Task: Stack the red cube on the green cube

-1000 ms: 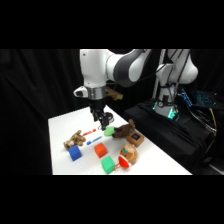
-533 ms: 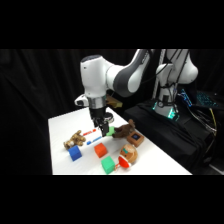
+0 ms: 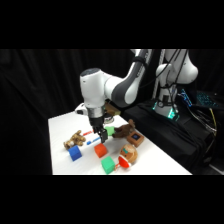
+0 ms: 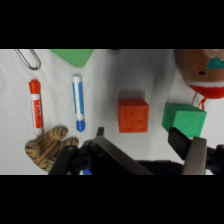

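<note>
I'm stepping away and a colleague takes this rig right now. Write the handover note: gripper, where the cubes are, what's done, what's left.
Gripper: above the table, holding nothing; it is open.
Small orange-red plain cube: flat on the white table, untouched, just ahead of the gripper in the wrist view.
Bright green plain cube: on the table beside the red cube, a gap between them, next to the round red-and-tan toy.
Done: nothing of the stacking yet.
Left: lower onto the red cube, grasp it, lift it, set it on the green cube, release.
</note>
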